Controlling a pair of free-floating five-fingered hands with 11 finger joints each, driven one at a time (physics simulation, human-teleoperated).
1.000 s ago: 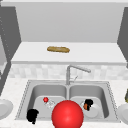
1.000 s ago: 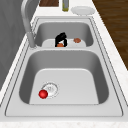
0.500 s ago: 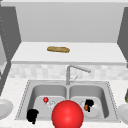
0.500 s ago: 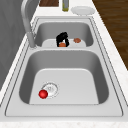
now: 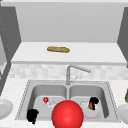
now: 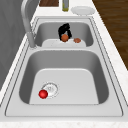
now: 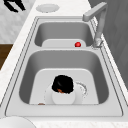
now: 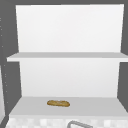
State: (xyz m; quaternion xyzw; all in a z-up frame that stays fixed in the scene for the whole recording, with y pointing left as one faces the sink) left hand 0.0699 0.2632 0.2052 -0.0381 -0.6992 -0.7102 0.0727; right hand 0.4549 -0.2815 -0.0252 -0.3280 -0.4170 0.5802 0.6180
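**Currently: right hand closed on an orange item over the plate in the right basin**

I read the right hand [image 5: 94, 101] as clamped: its fingers curl down around a small orange ball [image 6: 64, 37], and it sits low inside the right basin of the sink [image 5: 110, 100]. Directly beneath the hand lies a white plate [image 7: 63, 97] on the basin floor, so the held item hangs just above the plate. I judge the low, curled posture suits a small round object that would otherwise roll.

Near the basin's front right corner, off the plate, rests a second brownish piece [image 6: 77, 40], apart from the held ball. The left side view separates these two items clearly; the front view shows only the held ball under the hand. The right side view looks down on the back of the hand and shows the plate's outline beneath it, which the left side view cuts off behind the basin divider.

The left hand [image 5: 32, 115] hangs idle at the sink's near left corner, well apart from the right hand; I cannot tell its finger posture.

Across the divider from the working hand, a small red ball [image 6: 43, 94] touches the drain [image 6: 50, 89]. The faucet [image 5: 75, 71] stands behind the divider. On the shelf above, a bread loaf [image 8: 58, 103] lies flat. A large red sphere [image 5: 67, 115] shows in the front view's foreground.
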